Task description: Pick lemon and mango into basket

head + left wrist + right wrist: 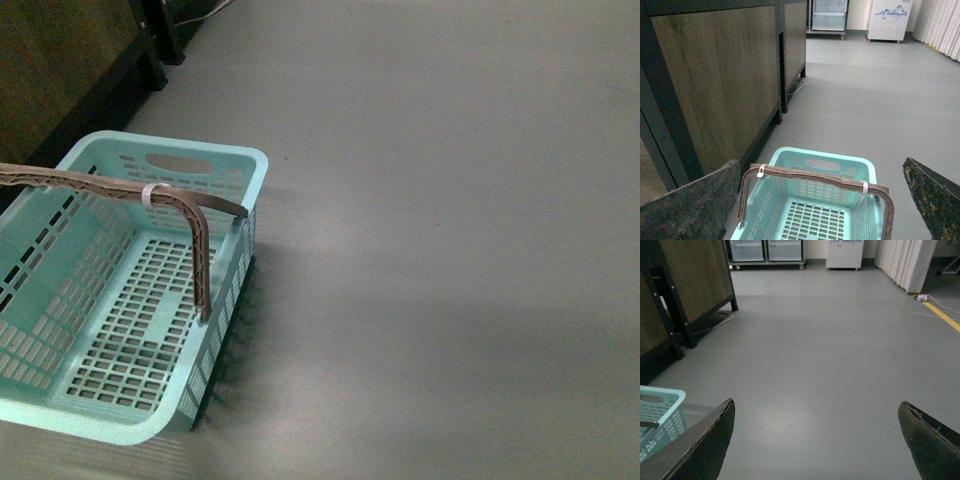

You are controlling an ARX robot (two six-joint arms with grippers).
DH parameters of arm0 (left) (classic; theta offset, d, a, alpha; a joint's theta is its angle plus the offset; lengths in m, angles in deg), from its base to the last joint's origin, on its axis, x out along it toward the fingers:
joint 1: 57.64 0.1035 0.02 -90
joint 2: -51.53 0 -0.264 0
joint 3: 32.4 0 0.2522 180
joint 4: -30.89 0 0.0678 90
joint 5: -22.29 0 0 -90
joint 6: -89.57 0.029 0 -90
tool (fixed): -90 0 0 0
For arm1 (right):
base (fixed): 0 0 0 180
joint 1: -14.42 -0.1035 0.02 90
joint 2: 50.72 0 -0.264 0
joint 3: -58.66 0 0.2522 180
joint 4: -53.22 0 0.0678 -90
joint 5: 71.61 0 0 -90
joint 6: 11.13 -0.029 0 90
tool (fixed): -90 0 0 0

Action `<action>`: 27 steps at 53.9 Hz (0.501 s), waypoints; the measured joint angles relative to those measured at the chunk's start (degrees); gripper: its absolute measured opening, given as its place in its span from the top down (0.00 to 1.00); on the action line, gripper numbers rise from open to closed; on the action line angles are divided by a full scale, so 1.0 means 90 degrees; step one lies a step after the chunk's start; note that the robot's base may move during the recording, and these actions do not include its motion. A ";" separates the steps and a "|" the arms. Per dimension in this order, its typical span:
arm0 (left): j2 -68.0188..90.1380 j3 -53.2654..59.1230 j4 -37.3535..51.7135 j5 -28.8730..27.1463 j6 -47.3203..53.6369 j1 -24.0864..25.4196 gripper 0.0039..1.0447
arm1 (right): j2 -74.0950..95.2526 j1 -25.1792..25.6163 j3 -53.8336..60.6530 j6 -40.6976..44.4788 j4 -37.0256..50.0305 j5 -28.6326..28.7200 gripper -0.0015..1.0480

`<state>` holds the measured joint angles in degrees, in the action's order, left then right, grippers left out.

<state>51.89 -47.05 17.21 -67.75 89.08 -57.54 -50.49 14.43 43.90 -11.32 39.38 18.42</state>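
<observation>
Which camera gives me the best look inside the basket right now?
The front view: it looks down into the basket, showing most of its slotted floor, bare where visible, with the brown handle across it. The left wrist view shows only the far end under the handle; the right wrist view catches just one corner.

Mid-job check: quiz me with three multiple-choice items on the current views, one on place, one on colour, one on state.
1. Where in the front view is the basket? A) left, on the floor B) right, on the floor C) on a shelf
2. What colour is its handle? A) white B) brown C) red
3. How are the left tool and right tool? A) both shut B) one holds fruit C) both open
1 A: it stands on the grey floor at the left edge.
2 B: a brown strip crosses the turquoise rim.
3 C: each wrist view shows one spread wide, gripping nothing.
</observation>
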 joint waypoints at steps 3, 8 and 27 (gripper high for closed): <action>0.0000 0.0000 0.0000 0.0000 0.0000 0.0000 0.06 | 0.0000 0.0000 0.0000 0.0000 0.0000 0.0000 0.08; 0.0000 0.0000 0.0000 0.0000 0.0000 0.0000 0.06 | 0.0000 0.0000 0.0000 0.0000 0.0000 0.0000 0.08; 0.0131 -0.0100 -0.0318 0.0063 -0.0223 0.0000 0.06 | 0.0000 0.0000 0.0000 0.0000 0.0000 0.0000 0.08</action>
<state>53.07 -47.94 14.34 -67.18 87.07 -57.54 -50.49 14.43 43.90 -11.32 39.38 18.42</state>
